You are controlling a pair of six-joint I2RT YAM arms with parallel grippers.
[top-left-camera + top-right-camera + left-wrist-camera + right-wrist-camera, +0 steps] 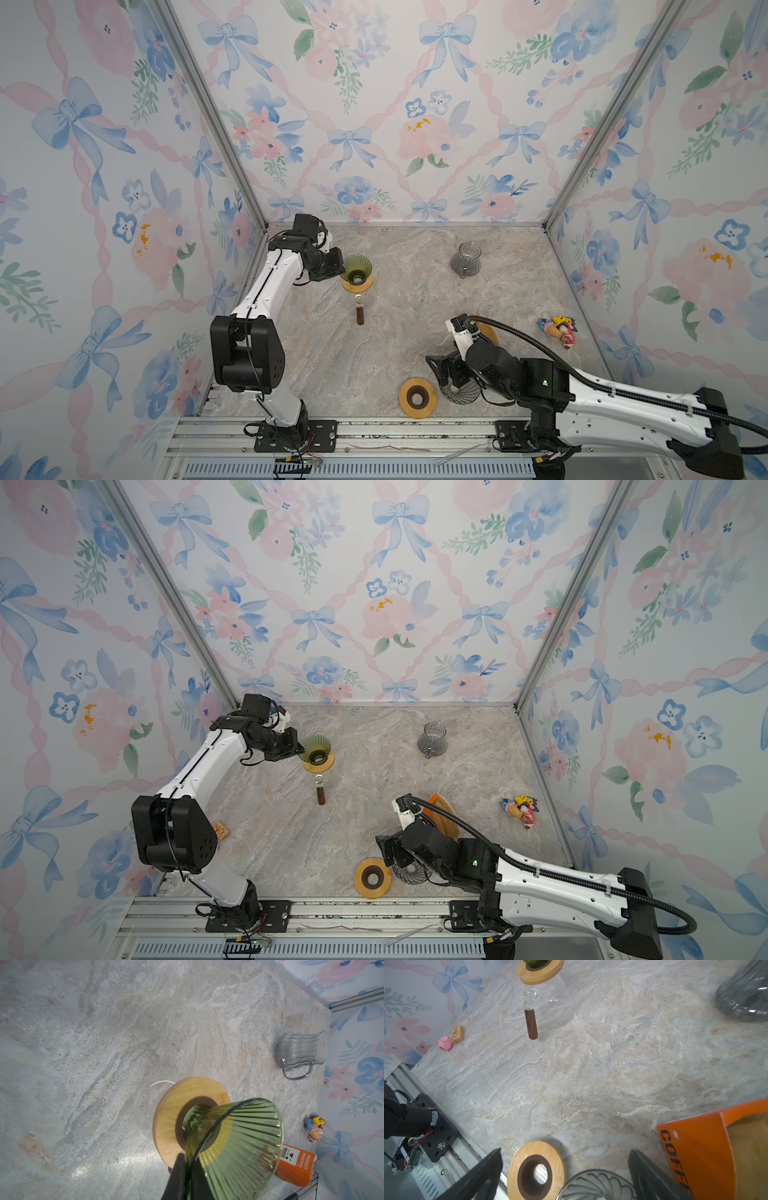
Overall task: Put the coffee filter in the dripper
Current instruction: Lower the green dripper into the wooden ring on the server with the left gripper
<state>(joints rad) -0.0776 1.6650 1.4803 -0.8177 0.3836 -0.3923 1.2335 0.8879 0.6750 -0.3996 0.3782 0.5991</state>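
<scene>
The left gripper point(188, 1164) was pinched shut on the rim of the green dripper point(239, 1142), with a black finger point(178, 1176) on each side of the glass. The thin end of the green dripper sat in the hole of a wood ring point(166, 1113). That ring lay on top of a clear pot point(554, 1007) with a brown handle point(531, 1024). In both top views the pot stood at the back left of the table point(395, 332). The right gripper point(565, 1152) was wide open and held nothing. It hung low at the front of the table, over a grey dripper point(596, 1186). I could not tell if it touched the glass. A loose ring point(536, 1148) lay flat just beside the grey dripper. The filters point(749, 1147) were in an orange pack point(695, 1147) on the table, near the right gripper and well apart from the green dripper. In a top view the pack point(438, 798) peeked out from behind the right arm. A grey jug point(466, 259) stood at the back right. Some little toys point(559, 330) lay by the right wall. A pink pig point(444, 1043) and a small block point(457, 1034) sat by the left wall.
</scene>
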